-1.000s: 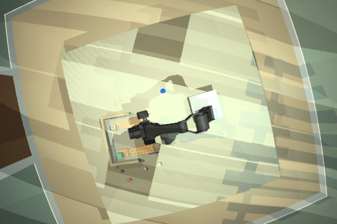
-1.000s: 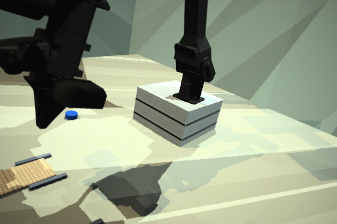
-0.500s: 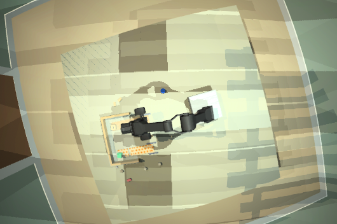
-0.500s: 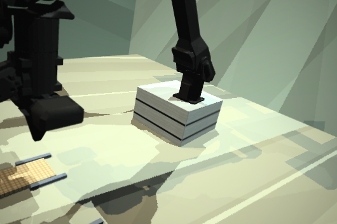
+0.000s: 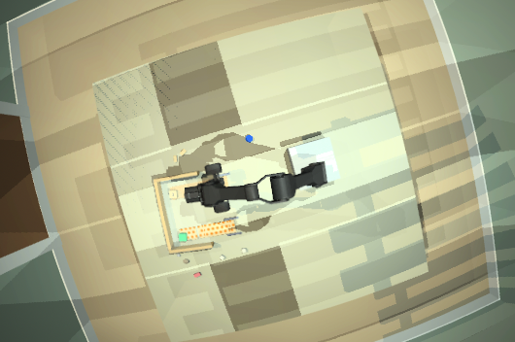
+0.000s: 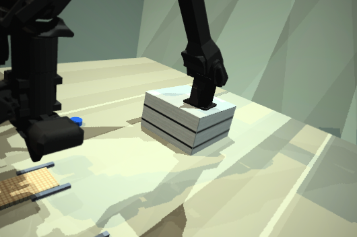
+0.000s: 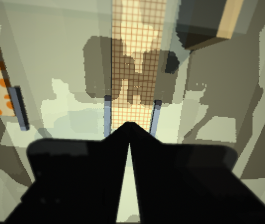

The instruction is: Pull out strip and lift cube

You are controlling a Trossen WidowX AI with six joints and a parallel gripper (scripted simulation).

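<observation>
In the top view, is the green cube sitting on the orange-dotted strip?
Yes. The green cube rests on the far end of the orange-dotted strip, inside the wooden frame.
</observation>
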